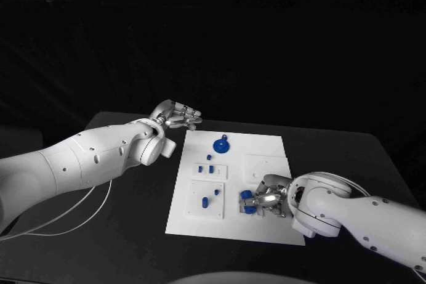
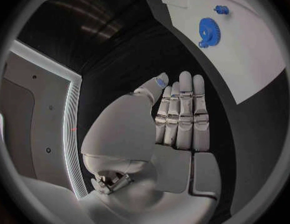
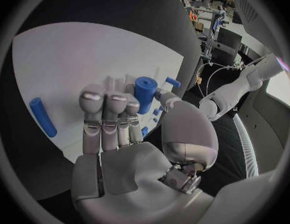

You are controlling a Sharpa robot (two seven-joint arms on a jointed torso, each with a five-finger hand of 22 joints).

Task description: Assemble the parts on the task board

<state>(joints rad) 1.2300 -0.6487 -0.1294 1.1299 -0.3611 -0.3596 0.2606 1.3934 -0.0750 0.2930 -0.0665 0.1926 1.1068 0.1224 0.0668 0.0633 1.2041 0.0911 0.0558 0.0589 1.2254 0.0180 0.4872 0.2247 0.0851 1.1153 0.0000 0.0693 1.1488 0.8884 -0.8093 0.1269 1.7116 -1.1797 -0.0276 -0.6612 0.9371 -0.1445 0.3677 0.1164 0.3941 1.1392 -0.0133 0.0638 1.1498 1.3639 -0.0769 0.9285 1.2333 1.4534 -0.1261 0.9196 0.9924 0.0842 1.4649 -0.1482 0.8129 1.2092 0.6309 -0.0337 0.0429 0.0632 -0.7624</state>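
Right hand point(image 3: 129, 129) pinches blue part point(image 3: 145, 93); left hand point(image 2: 173, 119) flat, empty.

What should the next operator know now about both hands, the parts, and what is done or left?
Left hand: hovers past the far left corner of the task board, fingers straight and together, holding nothing.
Right hand: low over the near right part of the board, its fingers around a blue cylinder.
Parts: the blue gear lies at the far end of the board; a small blue piece sits on the near left plate; a blue rod lies loose on the board.
Done: cannot tell how many are seated.
Left: place the held cylinder, then the gear and rod.
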